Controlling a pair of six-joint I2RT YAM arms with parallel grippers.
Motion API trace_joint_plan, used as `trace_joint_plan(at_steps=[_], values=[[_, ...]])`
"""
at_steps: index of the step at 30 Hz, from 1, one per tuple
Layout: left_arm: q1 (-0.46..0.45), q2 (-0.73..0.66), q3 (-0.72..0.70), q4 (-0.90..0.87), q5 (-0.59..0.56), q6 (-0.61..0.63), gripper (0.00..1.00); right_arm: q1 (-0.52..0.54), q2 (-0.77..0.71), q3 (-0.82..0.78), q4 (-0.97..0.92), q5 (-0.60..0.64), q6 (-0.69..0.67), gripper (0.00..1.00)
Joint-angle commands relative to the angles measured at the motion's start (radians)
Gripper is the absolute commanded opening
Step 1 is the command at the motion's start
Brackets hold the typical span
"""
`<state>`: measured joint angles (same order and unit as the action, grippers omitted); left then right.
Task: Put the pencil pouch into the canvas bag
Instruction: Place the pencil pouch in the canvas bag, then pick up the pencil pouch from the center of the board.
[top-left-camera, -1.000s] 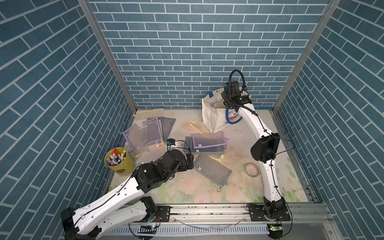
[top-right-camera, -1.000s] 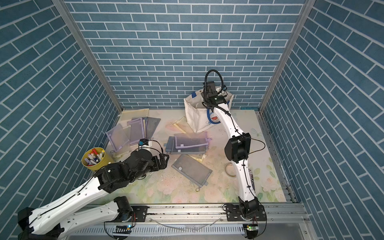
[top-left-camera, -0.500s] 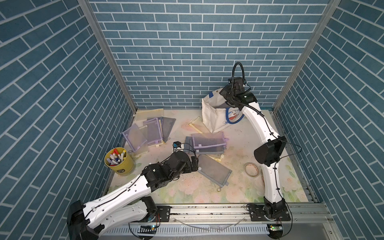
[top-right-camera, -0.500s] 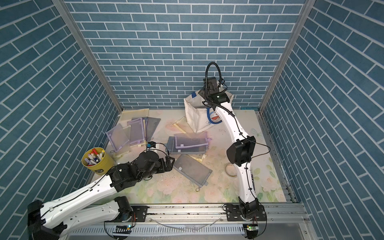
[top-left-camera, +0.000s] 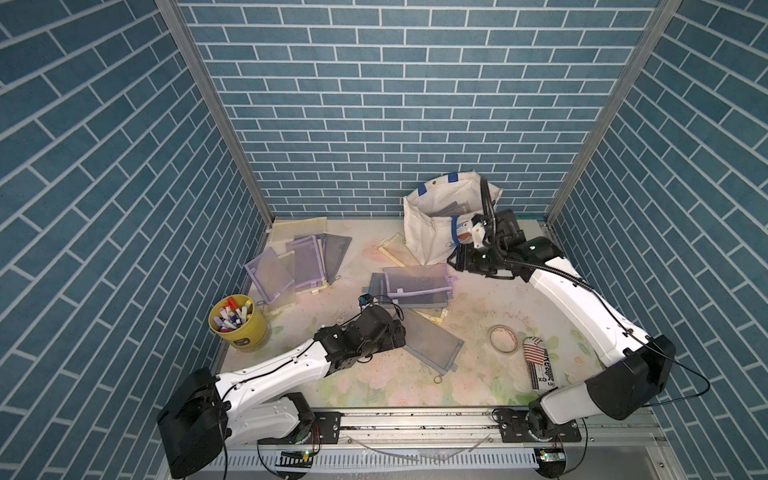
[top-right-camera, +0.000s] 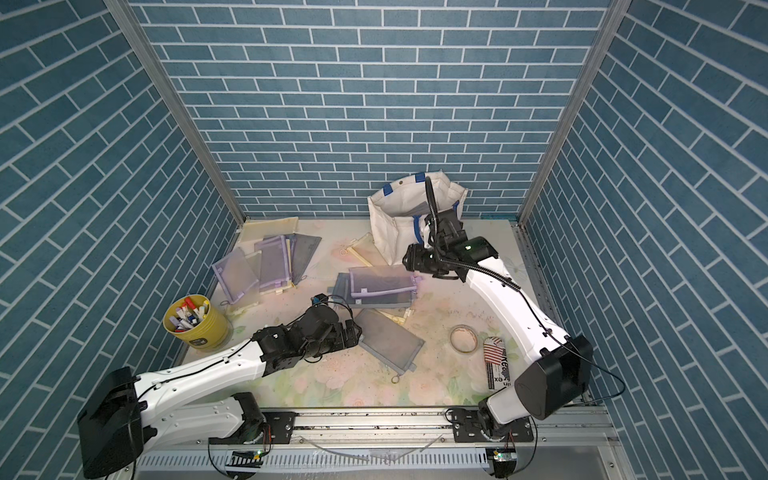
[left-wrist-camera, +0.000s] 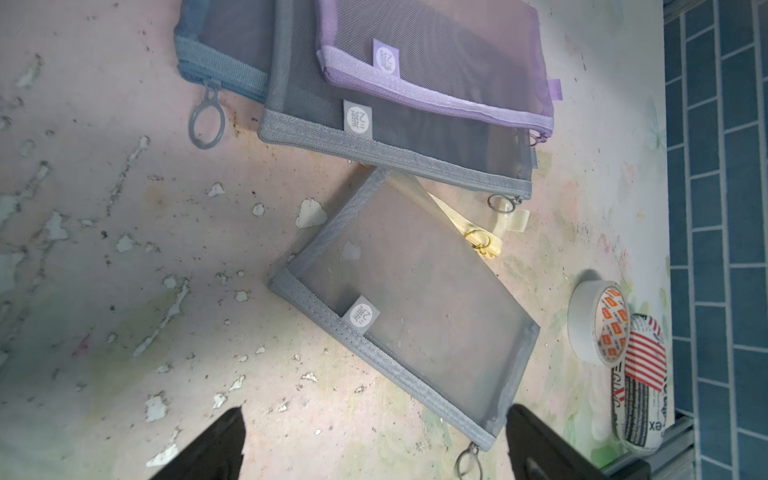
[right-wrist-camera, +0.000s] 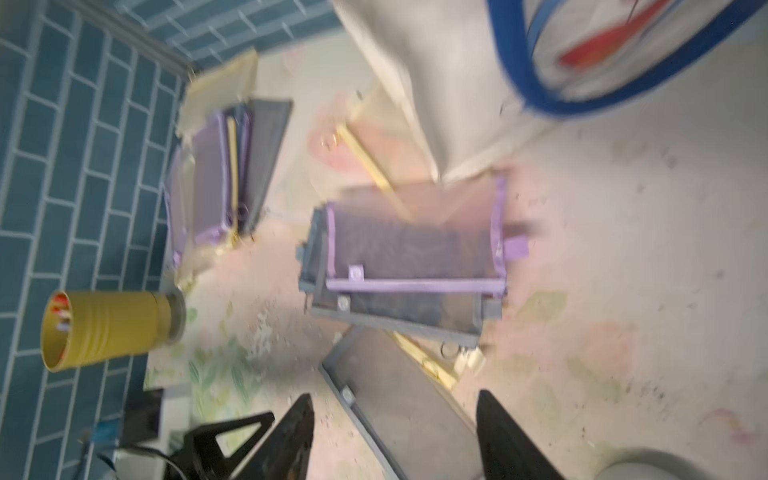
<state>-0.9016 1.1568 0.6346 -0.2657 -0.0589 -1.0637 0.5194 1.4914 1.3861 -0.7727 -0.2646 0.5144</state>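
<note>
The canvas bag (top-left-camera: 432, 232) (top-right-camera: 395, 232) stands open at the back right with grey pouches inside. A grey mesh pencil pouch (top-left-camera: 432, 345) (top-right-camera: 388, 338) (left-wrist-camera: 415, 307) lies flat mid-table. My left gripper (top-left-camera: 400, 332) (top-right-camera: 354, 331) (left-wrist-camera: 376, 419) is open at its near edge; the pouch's zipper corner lies beside one finger. A purple pouch (top-left-camera: 417, 282) (top-right-camera: 382, 280) (right-wrist-camera: 415, 249) tops a stack of grey ones behind it. My right gripper (top-left-camera: 455, 262) (top-right-camera: 409, 259) (right-wrist-camera: 395, 401) hangs open and empty in front of the bag, by the purple pouch's end.
A yellow cup of markers (top-left-camera: 239, 326) stands at the left. More purple, grey and yellow pouches (top-left-camera: 299, 266) pile at the back left. A yellow pouch (top-left-camera: 395, 249) leans by the bag. A tape roll and a striped, lettered pouch lie at the front right.
My right gripper came down from the bag's mouth to the table in front of it. My left gripper slid right, up to the grey pouch's edge.
</note>
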Motion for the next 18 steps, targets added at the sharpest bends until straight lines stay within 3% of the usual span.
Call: trace_joint_plan(at_steps=[1, 9, 18], values=[[0.001, 0.043, -0.058, 0.148, 0.036, -0.108, 0.97, -0.006, 0.034, -0.138, 0.017, -0.234, -0.077, 0.61], [-0.003, 0.184, -0.062, 0.249, 0.057, -0.143, 0.94, -0.016, 0.189, -0.253, 0.086, -0.369, -0.175, 0.6], [-0.008, 0.315, -0.083, 0.415, 0.066, -0.215, 0.84, -0.024, 0.335, -0.253, 0.134, -0.36, -0.219, 0.58]])
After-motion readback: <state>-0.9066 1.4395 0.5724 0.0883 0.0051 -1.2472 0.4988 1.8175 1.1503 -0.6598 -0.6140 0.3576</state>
